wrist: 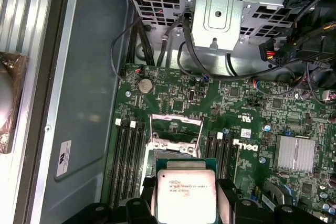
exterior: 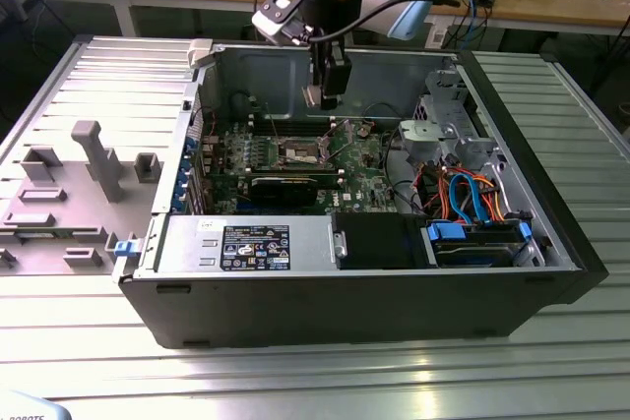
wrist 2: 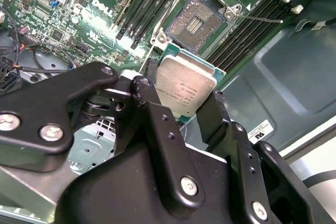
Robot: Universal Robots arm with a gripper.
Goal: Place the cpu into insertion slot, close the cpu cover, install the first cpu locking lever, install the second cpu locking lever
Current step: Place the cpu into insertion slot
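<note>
- Your black two-finger gripper [wrist 2: 182,92] is pinching the small silvery square cpu [wrist 2: 188,82] by its edges.
- Keep it flat, with its corners squared to the dark-centred, silver-rimmed insertion slot [wrist 2: 195,22].

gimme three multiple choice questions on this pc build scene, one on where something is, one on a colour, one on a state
1. Where is the cpu?
A. on the table outside the case
B. held by the gripper above the motherboard
C. on top of the drive cage

2. What colour is the motherboard?
A. green
B. red
C. white

3. How is the insertion slot?
A. filled by a chip
B. under a heatsink
C. empty, dark centre exposed

Answers:
1 B: both wrist views show the cpu clamped by its edges over the board.
2 A: the board shows green all around the socket.
3 C: the second wrist view shows its bare dark centre.
</note>
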